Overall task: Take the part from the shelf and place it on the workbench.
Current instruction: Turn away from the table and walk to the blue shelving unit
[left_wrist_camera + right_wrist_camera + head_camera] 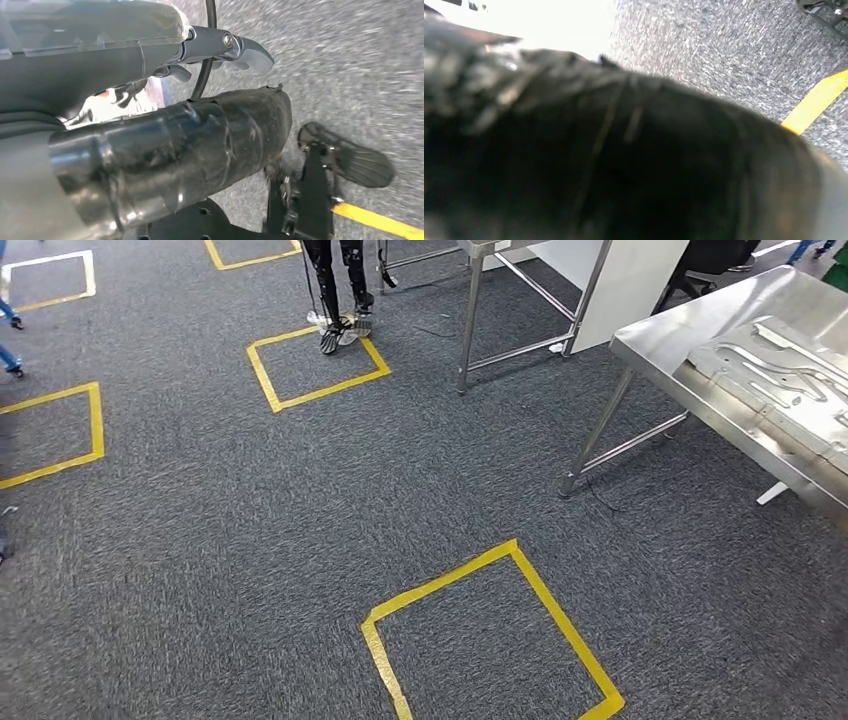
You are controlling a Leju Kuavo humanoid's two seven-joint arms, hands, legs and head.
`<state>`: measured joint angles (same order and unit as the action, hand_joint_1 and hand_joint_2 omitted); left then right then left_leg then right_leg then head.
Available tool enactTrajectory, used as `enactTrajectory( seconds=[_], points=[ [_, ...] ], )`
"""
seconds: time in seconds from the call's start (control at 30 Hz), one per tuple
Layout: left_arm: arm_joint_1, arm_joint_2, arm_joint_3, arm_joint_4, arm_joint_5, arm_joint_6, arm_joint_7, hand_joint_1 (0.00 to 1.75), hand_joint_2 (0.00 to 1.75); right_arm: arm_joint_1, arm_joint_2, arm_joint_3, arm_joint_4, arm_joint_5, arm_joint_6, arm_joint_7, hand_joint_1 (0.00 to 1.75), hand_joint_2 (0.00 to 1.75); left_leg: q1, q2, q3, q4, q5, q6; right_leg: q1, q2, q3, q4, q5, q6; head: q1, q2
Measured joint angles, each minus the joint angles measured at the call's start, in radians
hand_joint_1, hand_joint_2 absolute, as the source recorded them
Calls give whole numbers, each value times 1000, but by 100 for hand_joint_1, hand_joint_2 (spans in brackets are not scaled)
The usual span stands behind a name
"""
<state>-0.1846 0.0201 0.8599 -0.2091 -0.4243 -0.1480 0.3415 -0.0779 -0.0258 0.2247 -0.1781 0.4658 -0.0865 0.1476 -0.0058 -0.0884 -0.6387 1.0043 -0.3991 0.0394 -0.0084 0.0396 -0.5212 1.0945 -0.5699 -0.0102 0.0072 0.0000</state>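
The steel workbench (660, 350) stands at the right in the head view, carrying a flat, shaped metal plate (790, 375). In the left wrist view my left hand (125, 65) hangs above the carpet. Its thick thumb (200, 140) is wrapped in black tape and a metal-tipped finger (245, 50) lies over it. Something bright and blurred (112, 100) sits between them, and I cannot tell what it is or whether it is held. My right hand (614, 160) appears as a dark blurred mass close to the right wrist camera, its fingers hidden.
Grey carpet carries yellow tape squares, one just ahead (490, 630) and another farther off (315, 365). A pair of dark legs (340, 290) stands at that far square. A second metal-framed table (480, 310) with a white panel (620, 280) stands behind. The wheeled legs of blue carts are at the left edge.
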Motion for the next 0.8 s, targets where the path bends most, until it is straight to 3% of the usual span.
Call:
enactTrajectory(
  seconds=[0.07,0.13,0.17,0.23,0.27,0.33,0.37,0.4,0.47,0.53,0.57,0.6,0.67,0.73,0.8],
  points=[
    [0,-1,-1,0,4,2,-2,0,0,-3,-1,0,-1,-2,1,-1,0,0,-1,-22,-12,5,13,-10,5,33,50,-81,10,-11,1,0],
    [1,0,-1,0,7,6,-7,0,0,-5,-1,-1,-2,-4,4,-3,0,0,-1,-43,-17,1,27,-22,6,24,50,-92,17,-18,2,0],
    [2,1,-1,0,10,8,-10,0,0,-6,0,-1,-2,-5,7,-5,0,0,-2,-38,-22,4,28,-26,4,11,48,-97,23,-23,2,0],
    [1,2,-2,0,16,11,-16,0,0,-6,0,-2,-3,-5,14,-13,0,0,-1,9,-45,49,-13,-33,0,-18,43,-108,40,-36,0,0],
    [0,2,-2,0,21,12,-19,0,0,-4,-1,-3,-3,-5,16,-18,0,0,1,41,-63,99,-54,-37,1,-33,38,-110,46,-40,-1,0],
    [-3,2,-3,0,27,13,-24,0,0,2,-3,-5,-4,-5,17,-22,0,0,11,71,-104,227,-128,-50,4,-65,28,-109,52,-40,-1,0],
    [-2,1,-3,0,28,15,-26,0,0,5,-4,-6,-4,-5,17,-22,0,0,16,76,-112,267,-141,-55,4,-82,23,-108,54,-38,-1,0],
    [0,1,-4,0,29,18,-27,0,0,5,-5,-7,-4,-5,17,-23,0,0,21,80,-102,274,-136,-61,3,-98,18,-106,55,-36,-1,0],
    [2,1,-5,0,34,25,-31,0,0,5,-5,-7,-4,-5,16,-24,0,0,28,105,-21,170,-93,-66,2,-127,13,-100,55,-31,-2,0],
    [-1,1,-7,0,38,32,-34,0,0,4,-5,-7,-4,-4,16,-27,0,0,22,149,64,45,-66,-62,4,-154,12,-96,52,-22,0,0],
    [-2,1,-7,0,38,34,-35,0,0,4,-5,-7,-4,-4,16,-29,0,0,16,165,84,12,-63,-55,4,-166,15,-95,50,-16,1,0],
    [-2,1,-7,0,39,35,-35,0,0,2,-5,-7,-4,-3,16,-30,0,0,10,165,86,4,-65,-47,4,-177,17,-95,50,-10,2,0],
    [0,2,-7,-1,40,38,-36,0,0,-4,-5,-7,-6,-3,17,-32,0,0,9,143,84,-7,-61,-30,2,-189,22,-94,47,3,3,0],
    [-2,1,-10,-1,38,46,-37,0,0,-7,-5,-7,-10,-2,18,-35,0,0,12,119,85,-20,-52,-14,-3,-141,4,-54,15,10,3,0],
    [-9,0,-19,-1,33,58,-39,0,0,-5,-5,-7,-10,-2,21,-36,0,0,12,94,82,-25,-46,-2,-6,-72,-53,65,-49,10,3,0]
  ],
)
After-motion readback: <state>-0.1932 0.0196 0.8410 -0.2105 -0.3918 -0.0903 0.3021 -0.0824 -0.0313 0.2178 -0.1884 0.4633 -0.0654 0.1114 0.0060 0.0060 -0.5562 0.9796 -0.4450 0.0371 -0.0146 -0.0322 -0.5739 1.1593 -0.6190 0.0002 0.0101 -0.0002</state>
